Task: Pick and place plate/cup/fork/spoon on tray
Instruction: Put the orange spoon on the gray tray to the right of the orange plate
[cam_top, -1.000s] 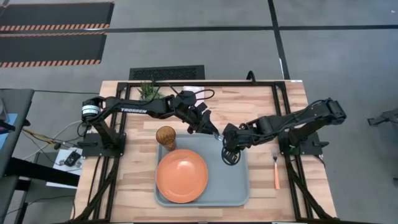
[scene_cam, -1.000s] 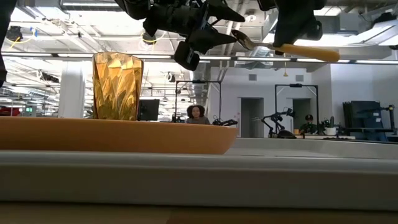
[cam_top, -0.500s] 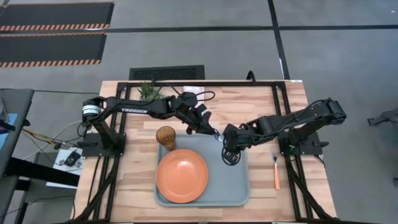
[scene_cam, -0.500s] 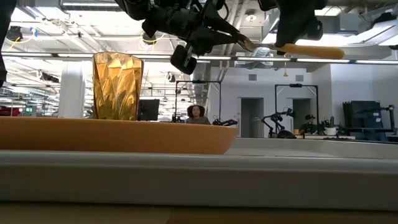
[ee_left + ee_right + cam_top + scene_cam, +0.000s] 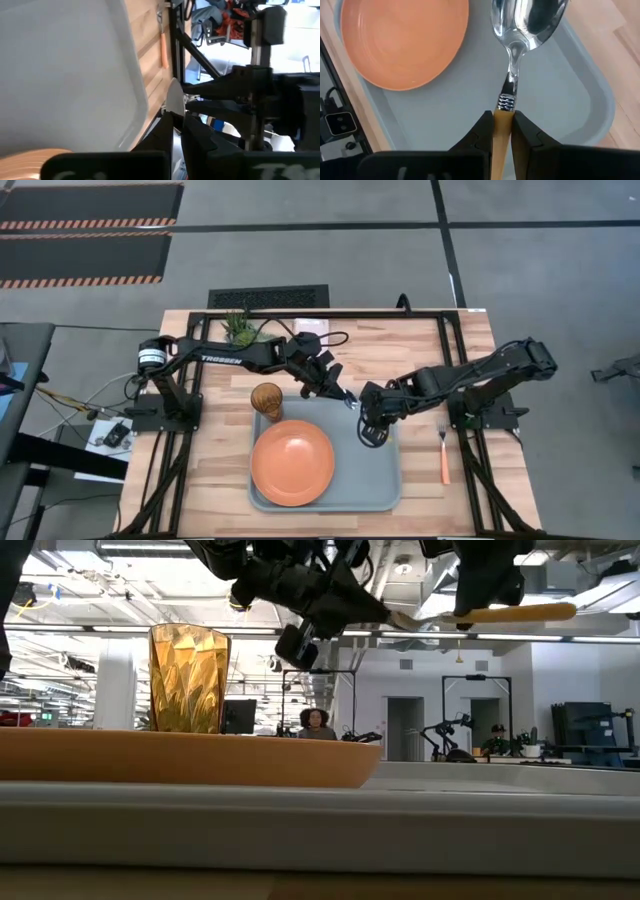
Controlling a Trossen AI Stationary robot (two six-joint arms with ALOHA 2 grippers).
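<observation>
Above the tray's (image 5: 385,480) 12 o'clock edge, both tools grip the spoon (image 5: 526,20): the right tool (image 5: 503,131) clamps its handle, the left tool (image 5: 176,116) pinches its bowl.

Both arms are matte black, built of slim jointed links. The left arm (image 5: 235,356) carries white "TROSSEN" lettering and a silver ring at its base joint. Black cables loop near its wrist. The right arm (image 5: 480,372) is plain black.

Plate (image 5: 292,462) and cup (image 5: 266,399) on tray (image 5: 385,480), fork (image 5: 444,455) on table (image 5: 210,470) right of tray
</observation>
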